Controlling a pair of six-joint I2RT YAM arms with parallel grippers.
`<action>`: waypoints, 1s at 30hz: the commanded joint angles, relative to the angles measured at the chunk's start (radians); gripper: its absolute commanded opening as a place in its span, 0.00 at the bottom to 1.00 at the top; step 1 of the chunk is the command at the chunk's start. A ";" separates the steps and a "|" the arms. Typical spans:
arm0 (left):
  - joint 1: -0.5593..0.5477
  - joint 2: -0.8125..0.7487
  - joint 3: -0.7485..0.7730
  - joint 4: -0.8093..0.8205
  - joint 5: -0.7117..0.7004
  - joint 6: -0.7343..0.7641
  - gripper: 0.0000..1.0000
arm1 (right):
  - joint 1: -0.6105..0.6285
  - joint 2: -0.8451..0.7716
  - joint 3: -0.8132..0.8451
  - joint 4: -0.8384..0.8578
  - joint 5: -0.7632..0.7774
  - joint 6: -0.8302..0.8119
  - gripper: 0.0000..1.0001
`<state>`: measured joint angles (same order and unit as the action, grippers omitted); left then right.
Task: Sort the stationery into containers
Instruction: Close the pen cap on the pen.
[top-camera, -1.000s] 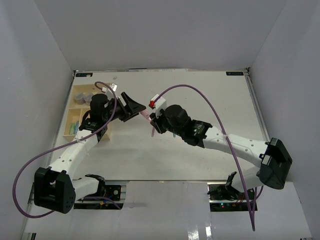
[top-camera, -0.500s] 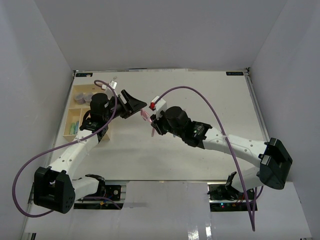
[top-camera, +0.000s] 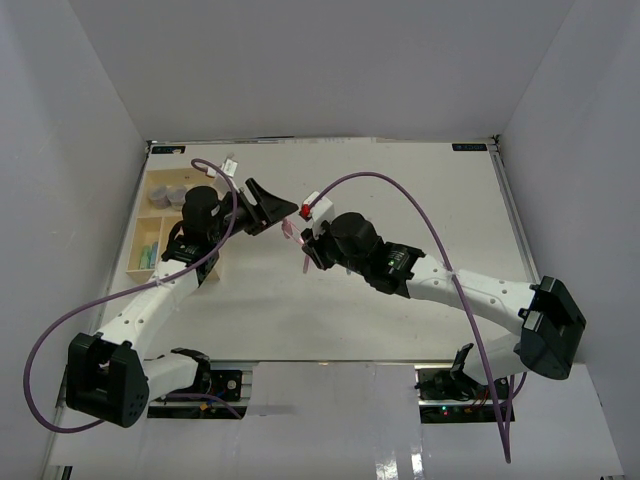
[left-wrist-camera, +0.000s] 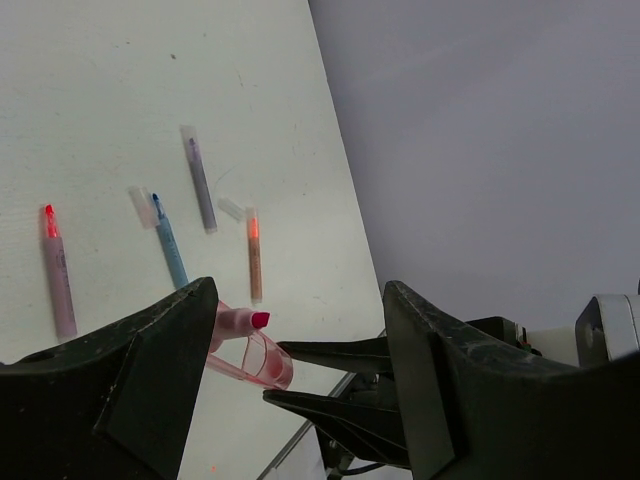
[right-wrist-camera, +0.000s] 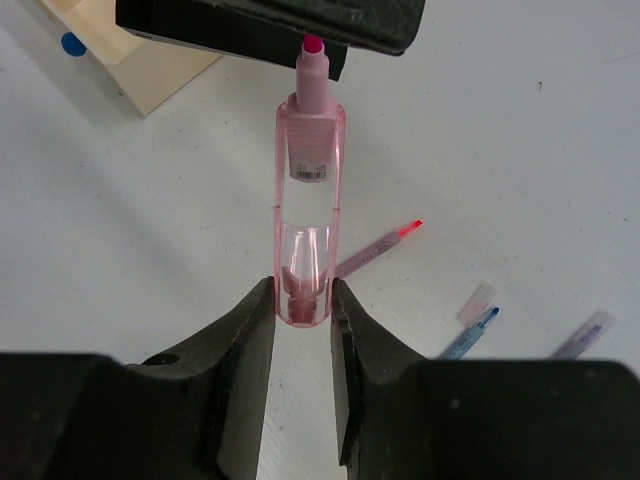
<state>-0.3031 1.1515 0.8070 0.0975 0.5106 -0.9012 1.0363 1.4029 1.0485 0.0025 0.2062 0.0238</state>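
Note:
My right gripper (right-wrist-camera: 302, 300) is shut on the clear end of a pink marker (right-wrist-camera: 310, 170) and holds it above the table, red tip pointing at the left gripper. My left gripper (left-wrist-camera: 300, 300) is open, its jaws either side of the marker's tip (left-wrist-camera: 259, 320) without touching it. In the top view the two grippers meet at mid-table, left (top-camera: 278, 212) and right (top-camera: 303, 255), with the marker (top-camera: 289, 231) between them. A red-tipped marker (left-wrist-camera: 57, 270), a blue one (left-wrist-camera: 168, 245), a dark grey one (left-wrist-camera: 200, 180) and an orange one (left-wrist-camera: 254, 255) lie on the table.
The cream tray (top-camera: 150, 212) stands at the far left, with grey pots (top-camera: 170, 194) in a far section and green items (top-camera: 148, 256) in a near one. Its corner shows in the right wrist view (right-wrist-camera: 150, 75). White walls enclose the table.
My left gripper has moved a little right and up, towards the marker's tip. My right gripper has held the pink marker nearly still.

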 joint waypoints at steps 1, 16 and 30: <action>-0.014 -0.032 0.012 0.030 0.014 -0.007 0.78 | 0.002 -0.030 -0.016 0.048 0.010 0.008 0.24; -0.048 -0.042 -0.014 0.030 0.014 -0.045 0.78 | 0.001 -0.044 -0.019 0.057 0.033 0.004 0.24; -0.117 -0.013 -0.009 0.015 -0.015 -0.047 0.78 | 0.002 -0.062 -0.054 0.119 0.067 -0.019 0.24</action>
<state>-0.4030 1.1389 0.7929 0.1131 0.5060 -0.9482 1.0363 1.3697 0.9993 0.0429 0.2501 0.0181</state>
